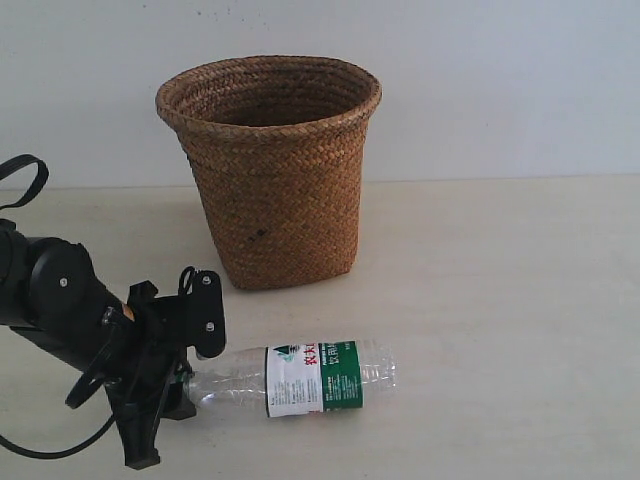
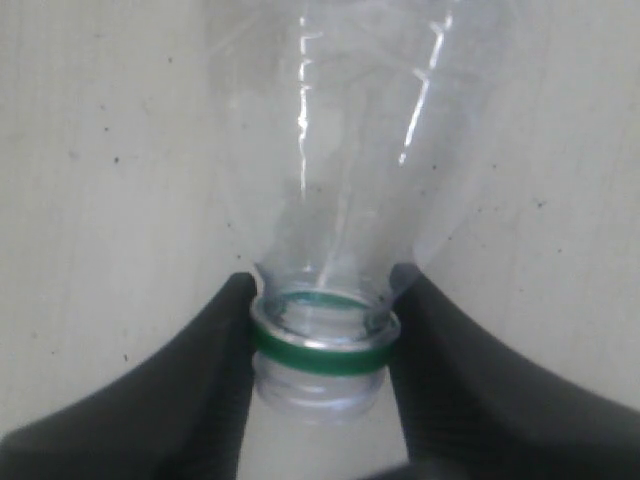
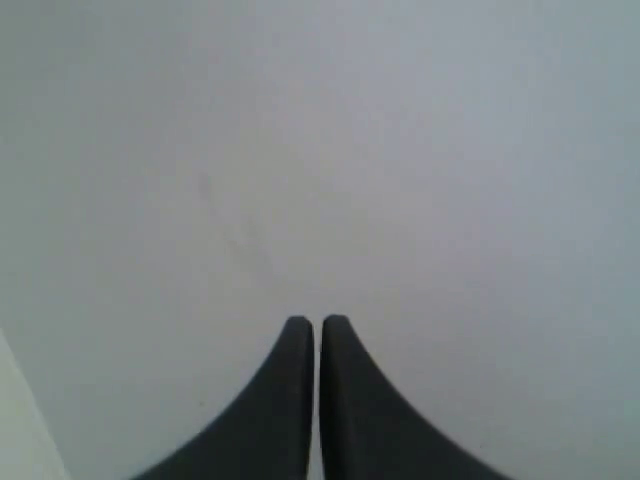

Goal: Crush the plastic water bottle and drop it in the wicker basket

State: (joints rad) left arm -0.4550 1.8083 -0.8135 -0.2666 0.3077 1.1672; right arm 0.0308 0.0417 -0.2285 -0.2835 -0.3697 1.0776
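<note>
Pale tabletop [image 1: 500,300]: left gripper [image 2: 325,305] is clamping the neck of the plastic water bottle [image 1: 310,378], likely anchoring it for crushing. Right gripper [image 3: 317,330] is sitting closed, empty.

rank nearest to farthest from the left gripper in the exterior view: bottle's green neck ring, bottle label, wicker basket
1. clear plastic bottle's green neck ring: between left gripper's jaws
2. green-and-white label: mid-bottle
3. brown woven wicker basket: behind

Your left arm [image 1: 55,290]: matte black, rounded housing, silver screws. Black cable [image 1: 44,172] loops above, another below. Small orange spot near wrist. Your left tool [image 1: 190,382]: black bracket, two screws; fingers [image 2: 180,380] smooth, curved, tapering. Right tool [image 3: 317,335]: same black tapered fingers.
</note>
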